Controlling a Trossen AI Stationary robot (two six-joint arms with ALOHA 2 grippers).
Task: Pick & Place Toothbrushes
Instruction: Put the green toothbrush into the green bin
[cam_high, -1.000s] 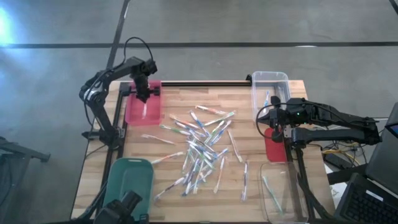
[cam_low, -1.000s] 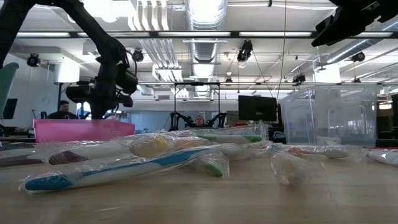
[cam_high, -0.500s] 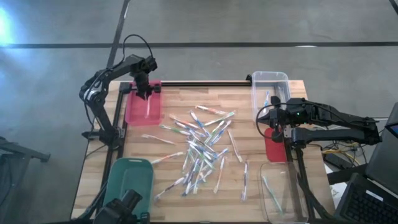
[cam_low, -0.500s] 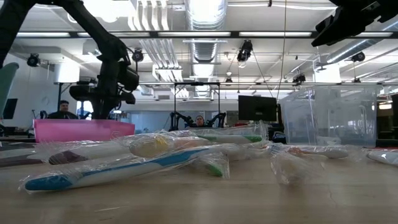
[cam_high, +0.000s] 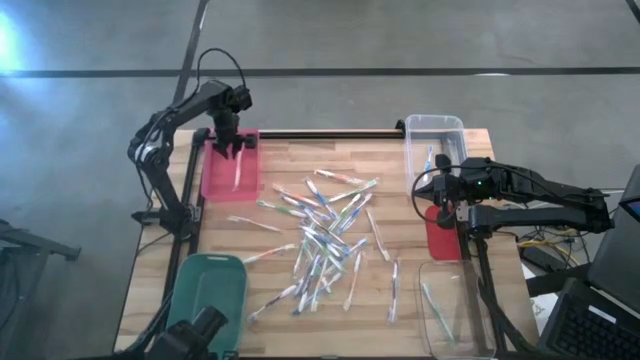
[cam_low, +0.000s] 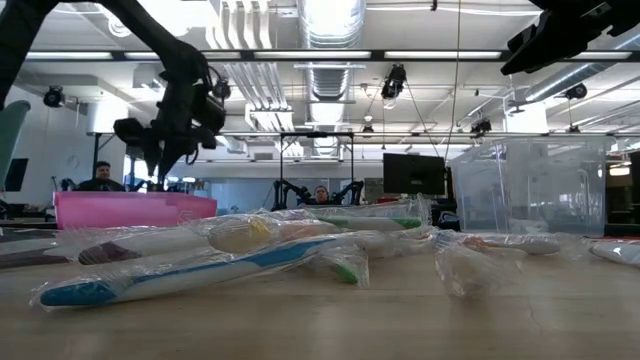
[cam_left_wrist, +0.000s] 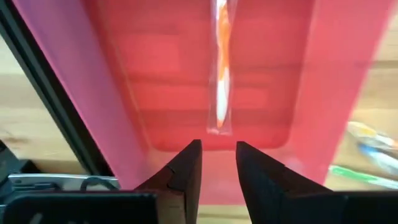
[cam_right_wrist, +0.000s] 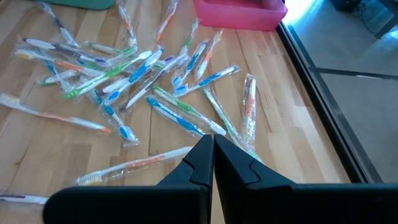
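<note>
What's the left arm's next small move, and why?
Probably swing toward the pile for another pick. The left gripper hangs empty over the pink bin, fingers apart, and a wrapped toothbrush already lies inside it, apart from the fingers. Many toothbrushes are scattered mid-table. The right gripper waits shut near the clear bin.

No readable text, label or number shows, though toothbrush wrappers look blurred.

Wrapped toothbrushes lie scattered mid-table.
</note>
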